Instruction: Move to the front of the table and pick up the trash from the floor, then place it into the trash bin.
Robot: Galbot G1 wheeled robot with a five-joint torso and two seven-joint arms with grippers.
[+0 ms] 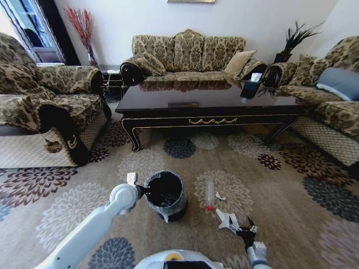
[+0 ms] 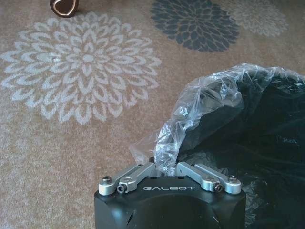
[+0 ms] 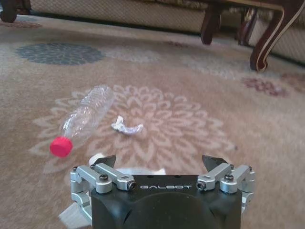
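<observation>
The right claw (image 3: 159,164) hangs spread over a paper scrap (image 1: 227,219) on the floor (image 1: 291,190), just beside the bottle (image 3: 86,117). The left claw (image 2: 169,168) is pinched on the bin (image 1: 166,195) liner (image 2: 200,102). A shallow descent could miss the paper; tugging could tip the bin.

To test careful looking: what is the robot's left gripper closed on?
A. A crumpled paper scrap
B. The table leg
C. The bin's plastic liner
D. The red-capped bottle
C: the left gripper is pinched shut on the clear plastic liner at the trash bin rim, while the bottle lies on the carpet.
</observation>
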